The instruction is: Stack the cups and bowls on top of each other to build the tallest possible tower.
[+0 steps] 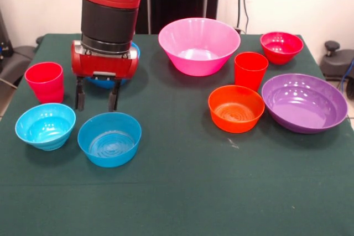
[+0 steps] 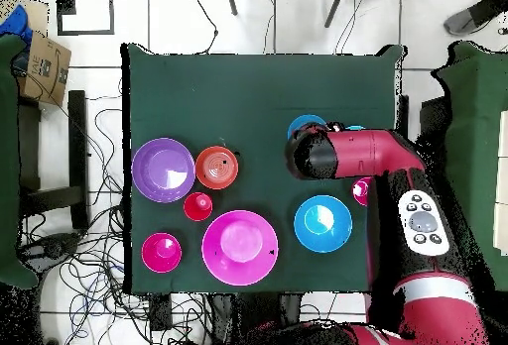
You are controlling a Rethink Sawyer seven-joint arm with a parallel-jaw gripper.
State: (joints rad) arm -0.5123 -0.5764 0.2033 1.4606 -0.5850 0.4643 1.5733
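Front view: gripper (image 1: pixel 97 99) hangs with fingers spread and empty, just beyond the blue bowl (image 1: pixel 109 139).
No tower yet. Descending, one finger could hit the light-blue bowl (image 1: pixel 45 126) or pink cup (image 1: pixel 45 82) and shove it away.

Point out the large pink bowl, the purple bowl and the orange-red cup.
large pink bowl (image 1: pixel 199 46), front view, on its inner wall.
purple bowl (image 1: pixel 305 102), front view, on its inside bottom.
orange-red cup (image 1: pixel 250 73), front view, on its outer side.

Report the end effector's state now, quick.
End effector: open, holding nothing, fingers hanging just behind the small blue bowl.
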